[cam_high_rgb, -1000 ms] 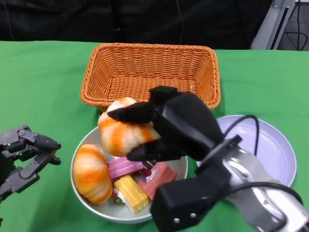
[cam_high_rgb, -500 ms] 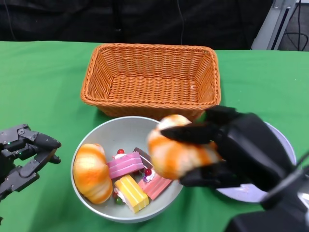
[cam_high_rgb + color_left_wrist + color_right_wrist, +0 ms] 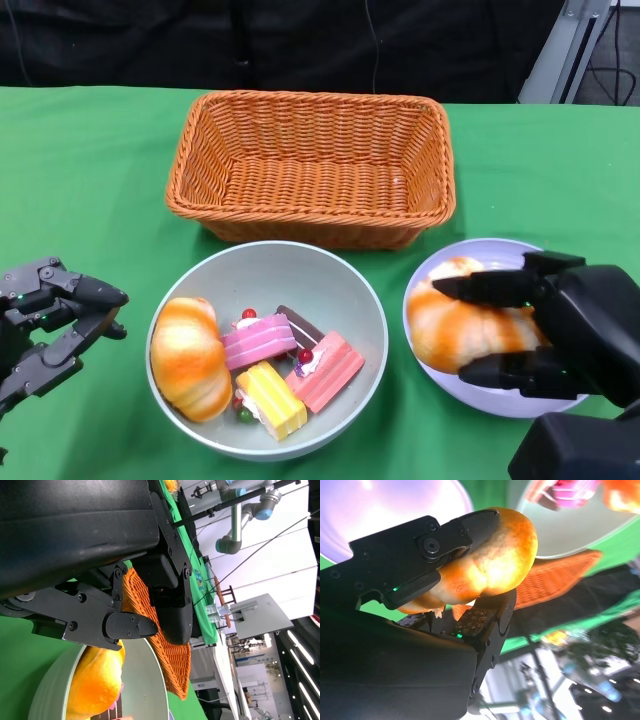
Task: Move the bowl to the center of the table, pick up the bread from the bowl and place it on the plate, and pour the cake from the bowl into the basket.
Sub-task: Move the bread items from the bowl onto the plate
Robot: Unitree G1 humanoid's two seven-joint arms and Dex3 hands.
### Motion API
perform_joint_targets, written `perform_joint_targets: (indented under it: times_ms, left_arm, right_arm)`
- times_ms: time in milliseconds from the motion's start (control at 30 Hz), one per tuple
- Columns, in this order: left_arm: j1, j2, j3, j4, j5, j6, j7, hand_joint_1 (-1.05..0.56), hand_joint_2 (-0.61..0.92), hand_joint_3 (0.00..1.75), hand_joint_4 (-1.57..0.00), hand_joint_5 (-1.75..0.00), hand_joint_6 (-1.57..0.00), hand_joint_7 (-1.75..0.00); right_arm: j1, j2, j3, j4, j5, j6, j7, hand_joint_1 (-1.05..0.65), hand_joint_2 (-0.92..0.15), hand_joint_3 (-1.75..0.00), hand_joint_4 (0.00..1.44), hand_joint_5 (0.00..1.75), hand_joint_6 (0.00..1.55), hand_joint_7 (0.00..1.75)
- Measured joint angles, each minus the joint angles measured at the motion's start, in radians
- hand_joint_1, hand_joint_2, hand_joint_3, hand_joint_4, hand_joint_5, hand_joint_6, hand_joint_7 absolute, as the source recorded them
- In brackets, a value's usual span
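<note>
A grey bowl (image 3: 330, 282) sits in front of me, below the wicker basket (image 3: 312, 165). In it lie an orange bread roll (image 3: 188, 357) at the left and several cake pieces (image 3: 290, 370). My right hand (image 3: 570, 335) grips a second bread roll (image 3: 455, 328) over the lilac plate (image 3: 500, 255) at the right; the right wrist view shows that roll (image 3: 495, 565) pinched between black fingers (image 3: 427, 542). My left hand (image 3: 50, 325) hangs beside the bowl at the left, fingers closed and holding nothing.
The green cloth (image 3: 90, 170) covers the table. The basket holds nothing and stands just behind the bowl and plate. A dark backdrop runs along the far edge, with a metal stand (image 3: 570, 45) at the back right.
My right hand carried the bread roll from above the bowl rightward and down to the plate. The left hand and the bowl stayed put.
</note>
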Motion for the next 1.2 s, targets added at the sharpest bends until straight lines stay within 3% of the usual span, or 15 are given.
perform_joint_targets:
  times_ms: [333,433,600,800,833,867,900,967,1200]
  left_arm:
    - [-0.004,0.001,0.002,0.012,0.014,-0.004,0.001,-0.12,0.92,0.31,-0.78,-1.29,-0.96,-0.75]
    - [-0.005,0.002,0.003,0.016,0.016,-0.006,0.001,-0.14,0.92,0.29,-0.78,-1.28,-0.96,-0.75]
    - [-0.006,0.007,0.004,0.022,0.020,-0.019,0.001,-0.14,0.92,0.28,-0.78,-1.28,-0.95,-0.75]
    - [-0.007,0.008,0.004,0.024,0.025,-0.021,0.002,-0.13,0.92,0.28,-0.78,-1.28,-0.95,-0.75]
    - [-0.007,0.008,0.004,0.025,0.025,-0.021,0.002,-0.12,0.92,0.29,-0.78,-1.28,-0.95,-0.76]
    - [-0.007,0.008,0.004,0.026,0.028,-0.021,0.002,-0.12,0.92,0.30,-0.78,-1.27,-0.96,-0.76]
    - [-0.007,0.008,0.004,0.026,0.031,-0.021,0.002,-0.11,0.92,0.31,-0.78,-1.27,-0.96,-0.76]
    - [-0.007,0.008,0.004,0.026,0.033,-0.022,0.004,-0.12,0.92,0.31,-0.78,-1.27,-0.95,-0.76]
    - [-0.009,0.008,0.003,0.032,0.054,-0.038,0.014,-0.13,0.92,0.30,-0.79,-1.27,-0.95,-0.77]
  right_arm:
    - [-0.035,-0.008,-0.001,0.149,-0.013,-0.001,-0.038,-0.13,-0.86,0.00,0.90,0.99,1.18,0.00]
    - [-0.052,-0.007,0.015,0.187,-0.022,-0.003,-0.045,-0.12,-0.88,0.00,0.86,1.13,1.17,0.01]
    - [-0.075,-0.001,0.031,0.264,-0.025,-0.008,-0.073,-0.14,-0.89,-0.01,0.84,1.14,1.17,0.00]
    - [-0.100,0.002,0.072,0.305,-0.031,-0.016,-0.071,-0.21,-0.91,-0.01,0.72,1.12,1.01,0.00]
    - [-0.103,-0.001,0.080,0.304,-0.037,-0.013,-0.059,-0.24,-0.91,0.00,0.70,0.92,0.95,0.00]
    - [-0.106,-0.007,0.093,0.301,-0.046,-0.004,-0.042,-0.27,-0.91,0.00,0.73,0.59,0.88,0.01]
    - [-0.106,-0.011,0.099,0.296,-0.057,0.005,-0.027,-0.28,-0.91,0.00,0.75,0.42,0.85,0.00]
    - [-0.106,-0.028,0.107,0.280,-0.083,0.030,0.006,-0.36,-0.91,0.00,0.61,0.16,0.70,0.00]
    - [-0.105,-0.053,0.121,0.205,-0.120,0.088,0.080,-0.51,-0.89,0.00,0.38,0.00,0.49,0.00]
